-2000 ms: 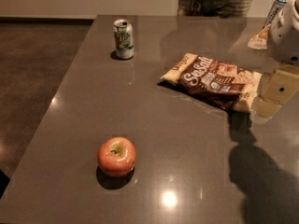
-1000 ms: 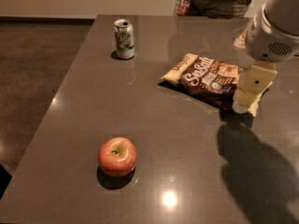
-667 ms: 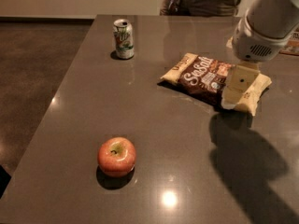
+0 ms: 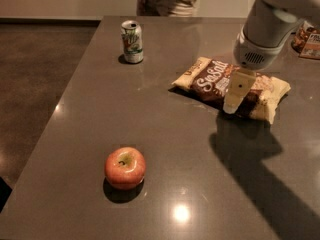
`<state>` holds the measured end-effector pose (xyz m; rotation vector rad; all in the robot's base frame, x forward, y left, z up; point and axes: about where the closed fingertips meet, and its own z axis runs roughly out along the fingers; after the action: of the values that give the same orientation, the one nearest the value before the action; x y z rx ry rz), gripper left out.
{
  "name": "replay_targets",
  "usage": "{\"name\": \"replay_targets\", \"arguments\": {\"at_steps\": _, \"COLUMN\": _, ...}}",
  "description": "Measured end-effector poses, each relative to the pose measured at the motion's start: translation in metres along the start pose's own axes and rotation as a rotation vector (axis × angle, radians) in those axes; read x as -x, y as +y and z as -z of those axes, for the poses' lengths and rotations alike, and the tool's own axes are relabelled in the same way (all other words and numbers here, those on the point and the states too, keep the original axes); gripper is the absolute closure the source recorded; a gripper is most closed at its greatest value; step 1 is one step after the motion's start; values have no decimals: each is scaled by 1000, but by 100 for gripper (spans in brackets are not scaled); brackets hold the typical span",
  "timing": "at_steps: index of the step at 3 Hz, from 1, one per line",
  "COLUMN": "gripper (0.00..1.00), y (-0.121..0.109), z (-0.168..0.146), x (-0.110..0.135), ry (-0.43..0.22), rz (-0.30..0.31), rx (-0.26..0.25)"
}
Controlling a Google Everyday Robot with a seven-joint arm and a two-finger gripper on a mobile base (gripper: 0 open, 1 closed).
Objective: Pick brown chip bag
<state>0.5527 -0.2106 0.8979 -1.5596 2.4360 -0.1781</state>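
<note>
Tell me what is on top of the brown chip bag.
Only the robot's cream gripper, over the middle of the crinkly dark-brown chip bag. It hides part of the print; whether it touches the bag cannot be seen.

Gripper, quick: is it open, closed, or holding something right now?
Gripper: down over the chip bag, which lies flat on the table; open or closed cannot be told.
</note>
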Motion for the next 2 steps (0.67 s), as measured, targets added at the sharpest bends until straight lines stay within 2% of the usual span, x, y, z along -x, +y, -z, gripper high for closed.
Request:
{"name": "replay_targets", "arguments": {"at_steps": 1, "gripper": 0, "y": -16, "z": -29, "x": 0, "ry": 51, "rz": -81, "rx": 26}}
{"name": "replay_targets", "arguments": {"at_steps": 2, "gripper": 0, "y": -28, "z": -48, "x": 3, "ry": 71, "rz": -127, "rx": 43}}
